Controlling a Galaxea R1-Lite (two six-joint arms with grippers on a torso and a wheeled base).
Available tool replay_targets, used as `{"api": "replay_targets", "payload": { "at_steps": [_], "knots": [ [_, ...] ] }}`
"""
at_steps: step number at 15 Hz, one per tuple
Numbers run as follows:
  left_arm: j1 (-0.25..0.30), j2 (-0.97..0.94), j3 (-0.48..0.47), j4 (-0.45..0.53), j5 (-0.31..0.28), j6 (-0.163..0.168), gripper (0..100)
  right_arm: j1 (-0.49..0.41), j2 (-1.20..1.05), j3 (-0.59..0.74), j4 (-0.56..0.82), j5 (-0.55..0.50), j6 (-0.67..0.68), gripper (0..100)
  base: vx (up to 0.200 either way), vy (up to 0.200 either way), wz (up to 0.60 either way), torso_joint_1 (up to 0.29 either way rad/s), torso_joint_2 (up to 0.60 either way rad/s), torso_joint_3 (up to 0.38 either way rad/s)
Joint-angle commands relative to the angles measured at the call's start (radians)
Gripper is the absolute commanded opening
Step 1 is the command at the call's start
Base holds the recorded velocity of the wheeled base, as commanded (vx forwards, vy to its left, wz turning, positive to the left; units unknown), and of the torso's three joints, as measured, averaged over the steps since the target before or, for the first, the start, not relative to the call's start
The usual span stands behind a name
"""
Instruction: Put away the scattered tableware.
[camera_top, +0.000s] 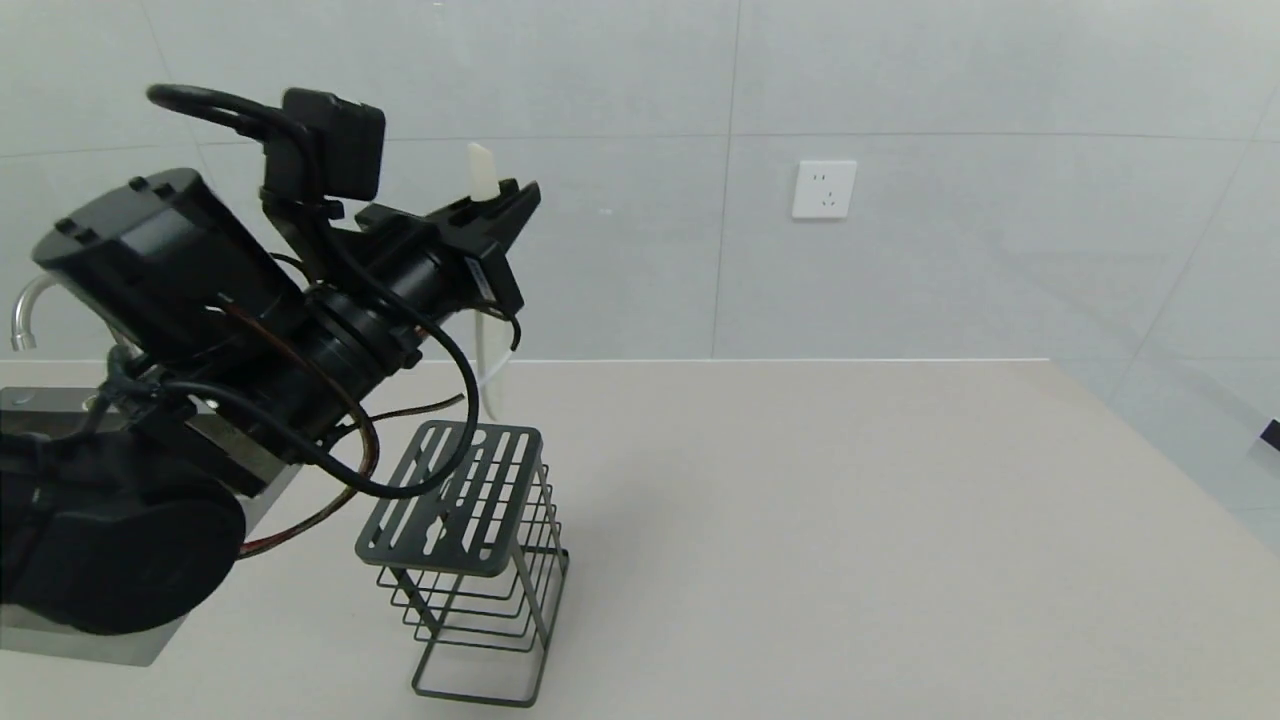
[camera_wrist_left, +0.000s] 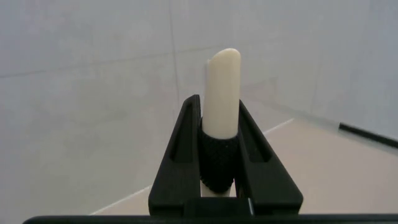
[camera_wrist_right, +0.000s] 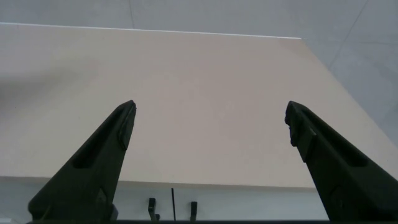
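Note:
My left gripper (camera_top: 492, 218) is raised above the counter and shut on a white utensil (camera_top: 481, 171). The utensil's handle end sticks up past the fingers, and its lower part (camera_top: 490, 352) hangs down just above and behind the rack. In the left wrist view the gripper (camera_wrist_left: 219, 119) clamps the white handle (camera_wrist_left: 221, 81) between its black fingers. A dark wire cutlery rack (camera_top: 456, 498) with a slotted top stands on the counter below that arm. My right gripper (camera_wrist_right: 210, 124) is open over the bare beige counter (camera_wrist_right: 205, 87), with nothing between its fingers.
A steel sink with a faucet (camera_top: 26, 310) sits at the far left, partly hidden by my left arm. A tiled wall with a socket (camera_top: 824, 189) backs the counter (camera_top: 820, 520). The counter's edge runs down the right side.

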Motion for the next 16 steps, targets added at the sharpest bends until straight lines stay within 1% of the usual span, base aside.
{"api": "replay_targets", "payload": {
  "at_steps": [1,3,4,5,6,8,9,11,13,14,16],
  "knots": [
    [-0.016,-0.008,-0.017,-0.017,0.05,0.0,0,0.0,0.003,0.0,-0.001,0.003,-0.003,100,0.0,0.0,0.0,0.0,0.0,0.0],
    [-0.048,0.024,-0.009,-0.077,0.09,-0.002,0,0.002,0.003,0.0,-0.001,0.003,-0.004,100,0.0,0.0,0.0,0.0,0.0,0.0],
    [-0.073,0.058,0.002,-0.142,0.14,-0.005,0,0.002,0.003,0.0,-0.001,0.003,-0.004,100,0.0,0.0,0.0,0.0,0.0,0.0],
    [-0.084,0.067,0.026,-0.183,0.165,-0.003,0,0.002,0.003,0.0,-0.001,0.003,-0.004,100,0.0,0.0,0.0,0.0,0.0,0.0],
    [-0.096,0.062,0.054,-0.197,0.175,0.0,0,0.002,0.003,0.0,-0.001,0.004,-0.004,100,0.0,0.0,0.0,0.0,0.0,0.0],
    [-0.082,0.042,0.132,-0.206,0.194,-0.003,0,0.002,0.003,0.0,-0.001,0.004,-0.004,100,0.0,0.0,0.0,0.0,0.0,0.0],
    [-0.079,0.035,0.146,-0.211,0.195,-0.005,0,0.002,0.003,0.0,-0.001,0.004,-0.004,100,0.0,0.0,0.0,0.0,0.0,0.0],
    [-0.087,0.039,0.151,-0.212,0.197,0.0,0,0.008,0.001,0.0,-0.001,0.004,-0.004,100,0.0,0.0,0.0,0.0,0.0,0.0],
    [-0.084,0.049,0.155,-0.212,0.2,0.001,0,0.043,-0.023,0.0,0.002,0.001,0.005,100,0.0,0.0,0.0,0.0,0.0,0.0],
    [-0.077,0.058,0.154,-0.211,0.217,-0.003,0,0.062,-0.086,0.0,0.002,-0.006,0.011,100,0.0,0.0,0.0,0.0,0.0,0.0],
    [-0.087,0.07,0.148,-0.214,0.226,-0.002,0,0.062,-0.078,0.0,0.002,-0.008,0.012,100,0.0,0.0,0.0,0.0,0.0,0.0]
  ]
}}
